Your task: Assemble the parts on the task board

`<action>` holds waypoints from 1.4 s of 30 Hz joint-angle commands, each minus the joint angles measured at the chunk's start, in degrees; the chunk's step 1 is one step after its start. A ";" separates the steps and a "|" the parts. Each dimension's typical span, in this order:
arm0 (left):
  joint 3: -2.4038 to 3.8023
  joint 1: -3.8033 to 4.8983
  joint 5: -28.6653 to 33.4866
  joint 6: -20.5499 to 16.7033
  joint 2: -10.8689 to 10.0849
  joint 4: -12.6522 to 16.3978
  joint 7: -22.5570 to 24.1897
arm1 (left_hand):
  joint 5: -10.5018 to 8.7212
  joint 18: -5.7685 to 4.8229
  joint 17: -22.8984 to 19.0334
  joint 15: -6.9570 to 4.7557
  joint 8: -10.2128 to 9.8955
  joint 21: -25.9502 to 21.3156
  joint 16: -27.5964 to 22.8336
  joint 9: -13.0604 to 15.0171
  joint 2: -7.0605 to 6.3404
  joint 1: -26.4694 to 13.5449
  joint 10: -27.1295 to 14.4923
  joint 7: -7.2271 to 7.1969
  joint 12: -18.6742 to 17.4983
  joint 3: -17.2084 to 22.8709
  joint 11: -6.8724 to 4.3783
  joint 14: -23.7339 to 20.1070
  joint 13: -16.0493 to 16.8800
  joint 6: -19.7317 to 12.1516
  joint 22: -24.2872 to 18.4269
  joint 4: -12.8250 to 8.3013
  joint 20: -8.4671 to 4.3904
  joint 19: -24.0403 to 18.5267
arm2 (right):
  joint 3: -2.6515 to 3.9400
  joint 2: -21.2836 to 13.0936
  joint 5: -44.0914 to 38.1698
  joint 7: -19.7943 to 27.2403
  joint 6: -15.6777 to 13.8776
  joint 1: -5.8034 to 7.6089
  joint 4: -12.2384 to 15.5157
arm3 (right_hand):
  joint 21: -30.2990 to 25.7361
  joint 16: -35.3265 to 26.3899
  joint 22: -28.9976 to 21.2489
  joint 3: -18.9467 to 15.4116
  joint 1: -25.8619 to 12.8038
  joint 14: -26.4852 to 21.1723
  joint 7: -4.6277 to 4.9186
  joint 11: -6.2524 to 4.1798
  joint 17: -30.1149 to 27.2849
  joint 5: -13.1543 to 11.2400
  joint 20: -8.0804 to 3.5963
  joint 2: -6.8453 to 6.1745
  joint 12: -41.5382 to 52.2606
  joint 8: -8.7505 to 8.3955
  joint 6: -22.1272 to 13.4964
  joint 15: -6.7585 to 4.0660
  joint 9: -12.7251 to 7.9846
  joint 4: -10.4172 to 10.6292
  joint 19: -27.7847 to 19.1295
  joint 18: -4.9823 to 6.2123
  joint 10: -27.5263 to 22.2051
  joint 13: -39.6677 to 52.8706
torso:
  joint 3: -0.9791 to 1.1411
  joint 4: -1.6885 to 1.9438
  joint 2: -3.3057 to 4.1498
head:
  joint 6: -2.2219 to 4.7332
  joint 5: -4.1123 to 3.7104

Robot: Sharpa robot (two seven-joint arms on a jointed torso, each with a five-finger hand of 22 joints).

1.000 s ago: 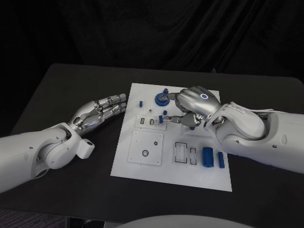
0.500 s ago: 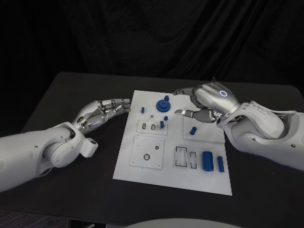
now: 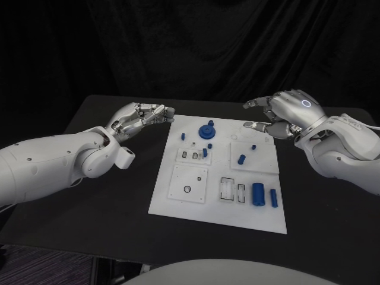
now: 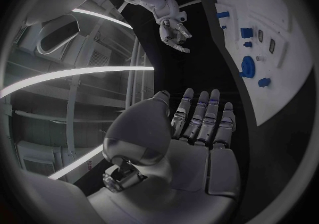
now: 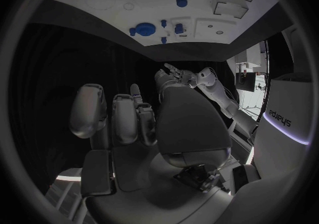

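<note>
lab: black-draped backdrop (image 3: 199,41), black table (image 3: 96,196)

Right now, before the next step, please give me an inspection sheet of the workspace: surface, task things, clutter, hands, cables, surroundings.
Surface: black table, with the white task board lying flat in its middle.
Task things: blue round part stands at the board's far end; small blue pegs stand mid-board; a large blue cylinder and a thinner blue bar lie at the near right.
Clutter: nothing seen.
Hands: left hand beside the board's far left corner, holding nothing; right hand at the far right corner, fingers apart, holding nothing. Neither touches a part.
Cables: nothing seen on the table.
Surroundings: black curtain behind the table.
</note>
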 commanded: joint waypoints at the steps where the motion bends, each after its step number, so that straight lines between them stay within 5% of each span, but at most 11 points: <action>1: 0.06 0.26 -0.03 1.24 0.94 -1.60 2.90 | -4.25 0.43 -0.05 -0.36 0.19 0.41 0.04 -0.04 1.20 -1.67 0.18 -0.20 -0.59 -2.47 -0.11 -0.37 -0.02 0.12 0.05 -0.08 -0.01 1.17 | 0.02 -0.09 0.36 0.11 1.29 -0.06 -0.70 | -0.03 -0.10 8.49 0.18 -0.32 3.76 -0.02 0.43 5.57 -0.72 0.15 0.87 0.13 0.35 0.95 0.05 -0.13 0.22 0.26 -0.07 2.97 10.97 | 1.47 -1.16 -2.00 | -0.65 0.70; 4: 0.06 0.27 -0.53 0.08 1.53 -1.86 0.21 | -4.47 0.42 -0.01 -0.25 0.24 1.20 0.22 -0.03 1.70 -1.44 0.39 -0.07 -0.61 -2.95 0.06 -0.16 0.01 0.16 0.32 -0.14 0.04 2.70 | 0.02 -0.21 0.36 -0.35 1.70 -0.07 -1.15 | -0.04 -0.08 8.55 0.17 -0.38 3.77 -0.01 0.43 5.58 -1.00 0.15 1.21 0.17 0.62 1.79 0.05 -0.14 0.18 0.28 -0.07 3.02 11.02 | 2.09 -1.58 -2.58 | -1.33 1.21; 7: 0.07 0.30 -4.48 -2.64 1.50 -0.73 -4.59 | -3.07 -0.13 1.26 -0.13 0.19 12.80 4.41 -0.02 2.50 -0.08 2.09 1.40 -0.42 -4.12 1.06 4.72 0.07 0.21 5.27 -0.22 -0.13 21.47 | 0.01 -0.26 0.37 -0.80 2.40 -0.09 -1.54 | -0.06 -0.16 8.59 0.18 -0.30 3.76 0.05 0.45 5.52 -0.98 0.16 1.45 0.16 0.81 2.44 0.06 -0.14 0.13 0.29 -0.07 3.01 11.01 | 2.55 -1.94 -3.07 | -1.72 1.68; 8: 0.07 0.36 -6.78 -3.56 1.47 -0.18 -7.06 | 1.94 0.58 3.03 -0.88 0.20 17.77 9.08 0.00 2.53 2.71 5.93 2.12 1.58 -3.76 0.57 9.27 0.85 0.38 7.74 -1.02 -0.52 27.82 | 0.01 -0.26 0.37 -0.97 2.70 -0.12 -1.67 | -0.06 -0.07 8.62 0.22 -0.18 3.78 0.03 0.45 5.58 -0.89 0.16 1.56 0.18 0.88 2.71 0.06 -0.14 0.09 0.31 -0.07 3.03 11.04 | 2.55 -1.94 -3.07 | -1.72 1.68; 16: 0.08 3.78 -22.37 -2.37 3.69 2.31 -29.69 | 3.61 1.37 11.49 -4.11 0.22 29.06 25.27 -0.08 3.27 7.44 11.97 2.33 7.58 -5.71 -2.67 11.70 4.86 0.52 15.39 -0.22 -3.20 34.38 | 0.01 -0.83 0.53 -2.60 4.73 -0.39 -2.00 | -0.32 -0.53 8.62 0.24 -0.62 3.72 0.00 0.44 5.27 -0.65 0.16 2.38 -0.26 0.91 3.25 0.06 -0.23 0.31 0.27 -0.03 2.60 10.45 | 3.24 -2.46 -3.43 | -2.08 3.29; 21: 0.08 6.88 -31.12 2.70 4.66 5.21 -41.91 | -0.90 1.54 21.92 -7.97 2.06 41.38 39.93 0.17 4.13 11.09 14.11 3.58 21.96 -1.91 -6.39 13.90 18.71 2.37 25.02 -0.07 -5.61 34.79 | 0.01 -1.39 1.86 -3.69 5.91 -0.45 -1.80 | -0.44 -0.61 8.62 0.37 -0.53 3.71 -0.04 0.39 5.22 -0.09 0.15 2.76 -0.46 0.88 3.50 0.03 -0.30 0.16 0.26 -0.01 2.42 10.19 | 3.49 -2.72 -3.63 | -2.81 2.83; 27: 0.09 9.64 -35.64 9.10 6.57 7.49 -52.43 | -3.68 1.20 34.91 -9.06 4.69 53.39 50.46 1.34 2.52 10.35 15.55 2.91 30.25 2.67 -7.97 20.72 29.78 4.53 36.95 -0.10 -7.18 35.78 | 0.00 -2.14 2.74 -4.56 6.96 -0.75 -1.48 | -0.87 -1.21 8.62 0.79 -0.01 3.63 0.01 0.39 4.81 1.99 0.11 3.55 -0.96 0.81 4.22 0.01 -0.50 0.14 0.21 0.06 1.97 9.55 | 3.50 -2.71 -3.75 | -2.81 2.54; 29: 0.09 10.10 -36.13 10.08 7.15 7.95 -54.93 | -4.31 0.36 43.54 -9.38 6.72 58.24 54.58 2.60 2.39 8.46 23.38 2.67 35.42 3.18 -8.12 27.33 39.61 6.16 43.53 -0.25 -7.29 39.39 | 0.00 -2.19 2.84 -4.68 7.01 -0.85 -1.48 | -0.98 -1.52 8.61 0.84 0.06 3.58 0.04 0.41 4.60 2.29 0.11 3.63 -1.15 0.81 4.40 0.02 -0.54 0.13 0.19 0.07 1.81 9.32 | 3.57 -2.57 -3.83 | -2.81 1.88; 32: 0.09 10.77 -37.49 11.52 8.69 8.52 -59.39 | -4.43 -0.01 47.46 -9.52 9.21 61.31 56.45 4.77 1.80 6.47 26.38 2.30 37.73 3.60 -8.42 29.65 45.22 6.29 47.65 -0.29 -7.66 40.71 | 0.00 -2.30 3.26 -5.01 7.20 -0.97 -1.50 | -1.13 -1.78 8.59 0.93 0.21 3.54 0.06 0.42 4.43 2.78 0.12 3.70 -1.27 0.78 4.60 0.03 -0.59 0.09 0.17 0.09 1.70 9.16 | 3.75 -2.54 -4.00 | -2.81 1.06; 37: 0.09 11.30 -40.09 13.45 11.18 8.65 -63.06 | -5.37 -1.21 62.04 -10.10 18.36 67.57 62.30 15.63 1.64 -0.86 37.89 1.42 45.38 3.37 -9.19 39.79 61.34 3.08 57.50 -0.42 -8.06 45.55 | -0.01 -2.55 4.15 -5.30 7.05 -1.09 -1.36 | -1.59 -2.16 8.50 1.00 0.33 3.48 0.09 0.43 4.17 3.19 0.12 3.75 -1.56 0.72 4.71 0.04 -0.66 0.08 0.06 0.17 1.44 8.78 | 3.86 -3.20 -3.80 | -2.81 1.56; 42: 0.10 11.52 -40.86 15.07 11.97 9.00 -65.34 | -5.21 -1.43 63.94 -10.63 24.18 68.24 62.43 24.27 1.77 -3.65 39.63 0.90 45.47 4.17 -9.59 41.57 63.57 -0.18 59.59 -0.54 -8.56 47.02 | -0.01 -2.04 3.86 -4.77 5.84 -1.13 -1.44 | -3.00 -2.84 8.20 1.41 1.28 3.29 0.06 0.44 3.72 4.91 0.16 3.59 -2.62 0.06 4.21 0.08 -1.08 -0.08 -0.29 0.40 0.45 7.51 | 4.28 -3.53 -3.21 | -2.81 1.62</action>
